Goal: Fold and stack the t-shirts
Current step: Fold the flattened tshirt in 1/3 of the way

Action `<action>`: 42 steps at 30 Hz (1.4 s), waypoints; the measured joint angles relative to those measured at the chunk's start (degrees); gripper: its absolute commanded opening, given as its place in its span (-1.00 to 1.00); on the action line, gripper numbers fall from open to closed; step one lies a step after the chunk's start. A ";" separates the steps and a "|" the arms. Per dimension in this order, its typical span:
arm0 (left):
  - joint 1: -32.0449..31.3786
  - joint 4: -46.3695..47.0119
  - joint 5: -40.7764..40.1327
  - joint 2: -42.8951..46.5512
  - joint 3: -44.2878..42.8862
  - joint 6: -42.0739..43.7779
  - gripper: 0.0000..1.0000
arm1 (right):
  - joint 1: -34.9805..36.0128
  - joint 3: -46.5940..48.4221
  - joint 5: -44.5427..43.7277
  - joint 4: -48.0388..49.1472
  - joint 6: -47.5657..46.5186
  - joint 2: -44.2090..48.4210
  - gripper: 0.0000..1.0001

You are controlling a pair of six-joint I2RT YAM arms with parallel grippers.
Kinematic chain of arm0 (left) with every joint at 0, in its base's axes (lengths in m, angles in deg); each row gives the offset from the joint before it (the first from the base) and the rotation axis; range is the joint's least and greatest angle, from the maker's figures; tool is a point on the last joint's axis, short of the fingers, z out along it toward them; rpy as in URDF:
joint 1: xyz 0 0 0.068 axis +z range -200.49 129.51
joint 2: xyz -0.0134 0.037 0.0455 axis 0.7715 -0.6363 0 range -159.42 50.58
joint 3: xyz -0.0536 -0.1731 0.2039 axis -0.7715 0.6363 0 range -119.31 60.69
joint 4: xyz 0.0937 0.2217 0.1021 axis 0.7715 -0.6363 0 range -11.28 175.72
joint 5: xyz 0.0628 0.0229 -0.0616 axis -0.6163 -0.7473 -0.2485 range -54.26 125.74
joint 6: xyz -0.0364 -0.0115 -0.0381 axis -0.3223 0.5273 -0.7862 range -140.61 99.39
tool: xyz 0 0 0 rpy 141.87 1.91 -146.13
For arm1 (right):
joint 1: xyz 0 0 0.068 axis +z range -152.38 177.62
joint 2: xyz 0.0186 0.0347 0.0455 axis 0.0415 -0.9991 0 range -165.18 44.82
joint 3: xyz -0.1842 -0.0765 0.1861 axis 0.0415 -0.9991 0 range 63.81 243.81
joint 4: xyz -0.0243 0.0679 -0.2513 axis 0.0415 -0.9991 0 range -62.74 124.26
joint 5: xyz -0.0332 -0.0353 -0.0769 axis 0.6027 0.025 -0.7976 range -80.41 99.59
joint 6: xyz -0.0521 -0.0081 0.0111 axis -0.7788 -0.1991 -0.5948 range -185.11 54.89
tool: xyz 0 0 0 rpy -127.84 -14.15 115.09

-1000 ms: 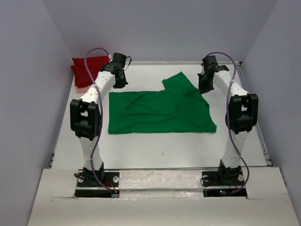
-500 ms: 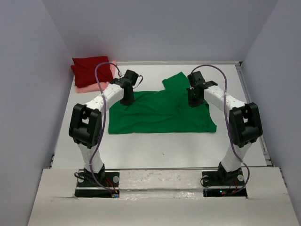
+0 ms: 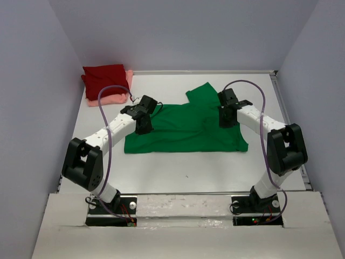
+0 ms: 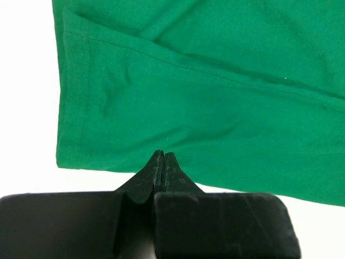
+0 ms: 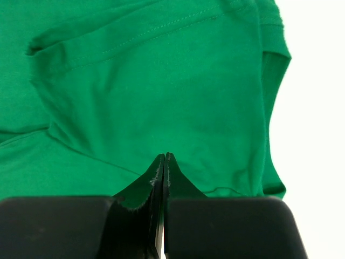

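across the middle of the flat white table (image 3: 178, 172) lies the bright green cloth t-shirt (image 3: 183, 129), spread out in a rough rectangle, wrinkled, with one short sleeve sticking out toward the far edge. its left edge is straight; its near right corner flares a little toward the right arm.

far left corner of table: dark red cloth t-shirt (image 3: 105, 75), folded into a compact block, sits on top of the salmon pink cloth t-shirt (image 3: 116, 99), also folded. pink shows only as a strip along the near and right sides of the red. this pile is close to the far left corner of the green shirt.

left gripper (image 3: 143, 125): over the far left part of the green shirt, pointing down. left wrist view: black fingertips (image 4: 159, 162) pressed together, no cloth seen between them, tips over the shirt (image 4: 205, 97) near its hemmed edge and corner, white table beyond.

right gripper (image 3: 227, 119): over the far right part of the green shirt, just beside the sleeve. right wrist view: fingertips (image 5: 160, 164) pressed together, nothing pinched that i can see, tips over a folded layer of green cloth (image 5: 161, 86) with a stitched seam.

cannot tell whether either set of tips touches the cloth.
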 measured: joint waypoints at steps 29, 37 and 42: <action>-0.79 6.45 5.86 -14.62 0.02 0.17 -1.00 | 2.23 -1.92 -1.05 3.45 6.40 -7.56 -1.00; -0.70 10.27 8.24 -11.65 4.17 -1.07 -1.00 | 2.91 -7.43 -1.11 5.81 9.38 -3.39 -1.00; -0.76 10.75 9.42 -7.93 8.52 -4.13 -1.00 | 4.22 -12.13 -0.98 4.42 11.98 1.03 -1.00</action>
